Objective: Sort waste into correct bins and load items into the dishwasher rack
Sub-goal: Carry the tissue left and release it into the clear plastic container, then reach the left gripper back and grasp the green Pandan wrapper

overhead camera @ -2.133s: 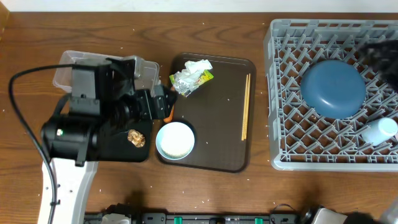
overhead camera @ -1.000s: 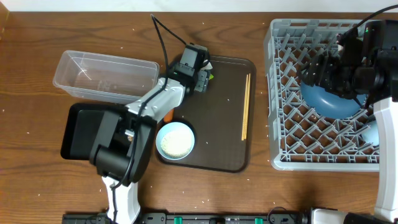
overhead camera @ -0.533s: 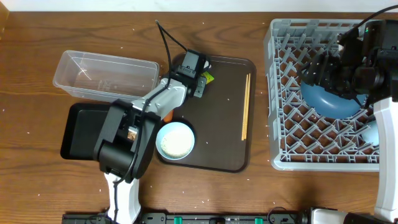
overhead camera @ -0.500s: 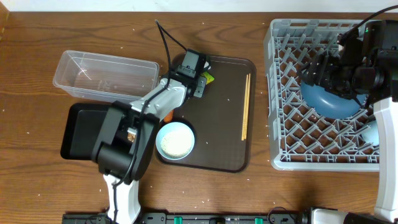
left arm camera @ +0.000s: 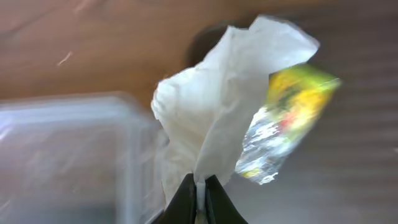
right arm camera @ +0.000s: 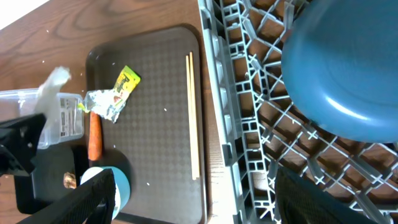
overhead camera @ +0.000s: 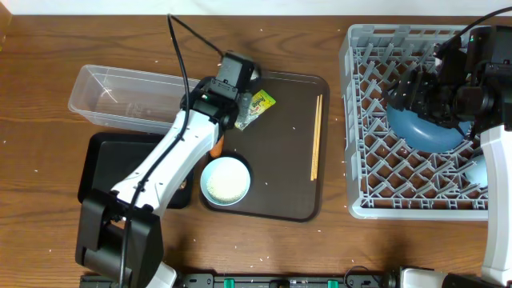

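Left fingers [left arm camera: 184, 204] pinched tight on the crumpled white tissue, which sticks out past their tips; grip looks thin (view blurred), so swing it slowly over the clear tub [left arm camera: 62, 155] just beside them before spreading.

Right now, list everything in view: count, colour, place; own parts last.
serving tray: one, brown, centre
wrapper: one, silvery-green-yellow, on serving tray
tissue: one, white, held over serving tray's corner
clear tub: one, transparent, upper left
black tray: one, below tub
brown scrap: one, on black tray
carrot: one, orange, serving tray's left edge
bowl: one, pale, rice inside, serving tray's front-left
chopsticks: pair, wooden, serving tray's right
rack: one, grey, right
plate: one, dark blue, in rack
left end effector: shut on tissue
right end effector: open, over rack
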`<state>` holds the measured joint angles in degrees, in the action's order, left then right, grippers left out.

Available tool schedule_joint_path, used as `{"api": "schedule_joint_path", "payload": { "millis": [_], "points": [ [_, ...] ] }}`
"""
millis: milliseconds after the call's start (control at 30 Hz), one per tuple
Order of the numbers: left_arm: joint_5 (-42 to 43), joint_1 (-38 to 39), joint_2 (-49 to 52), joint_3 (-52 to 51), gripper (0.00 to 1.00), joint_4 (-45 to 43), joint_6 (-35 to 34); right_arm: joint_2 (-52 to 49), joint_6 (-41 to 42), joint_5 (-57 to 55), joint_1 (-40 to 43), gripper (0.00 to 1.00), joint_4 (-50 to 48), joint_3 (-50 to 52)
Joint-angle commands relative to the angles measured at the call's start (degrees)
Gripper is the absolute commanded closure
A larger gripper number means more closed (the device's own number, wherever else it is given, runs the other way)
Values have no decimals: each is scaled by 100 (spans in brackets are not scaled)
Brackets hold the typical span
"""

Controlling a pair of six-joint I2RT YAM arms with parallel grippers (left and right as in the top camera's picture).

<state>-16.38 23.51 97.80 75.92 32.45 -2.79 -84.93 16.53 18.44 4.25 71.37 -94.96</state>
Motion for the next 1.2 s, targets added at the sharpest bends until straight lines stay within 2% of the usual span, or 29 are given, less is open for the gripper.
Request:
{"api": "schedule_joint_path", "payload": {
  "millis": [0,100,333,367,400,500,567,633,700,867,967,1167],
  "points": [
    [-940,-433,22,7,94,289,-660,-22,79,48,-22,25,22,4],
    [-787,-813,22,7,94,520,-1113,-22,79,46,-22,25,17,4],
    [-426,-1298,44,4,93,564,-1364,-22,79,46,-22,25,0,7],
    [-262,-1329,44,4,83,549,-1364,-22,79,46,-22,25,0,4],
    [-50,-1344,44,7,66,546,-1362,-22,79,46,-22,25,0,4],
    [619,-1322,22,7,40,474,-1362,-22,79,46,-22,25,0,4],
    [798,-1276,11,7,30,367,-1360,-22,76,44,-22,25,0,4],
    [1062,-1202,7,7,29,144,-1335,-22,76,44,-22,25,0,4],
    [1545,-1058,26,7,29,-210,-1014,-22,76,44,-20,25,-2,4],
    [1738,-387,264,4,28,-938,254,-22,76,44,-22,25,0,4],
    [1720,-42,717,4,22,-1325,999,-22,76,44,-22,25,0,4],
    [1729,57,1646,4,20,-1967,1069,-22,76,44,-22,25,7,4]
  ]
}}
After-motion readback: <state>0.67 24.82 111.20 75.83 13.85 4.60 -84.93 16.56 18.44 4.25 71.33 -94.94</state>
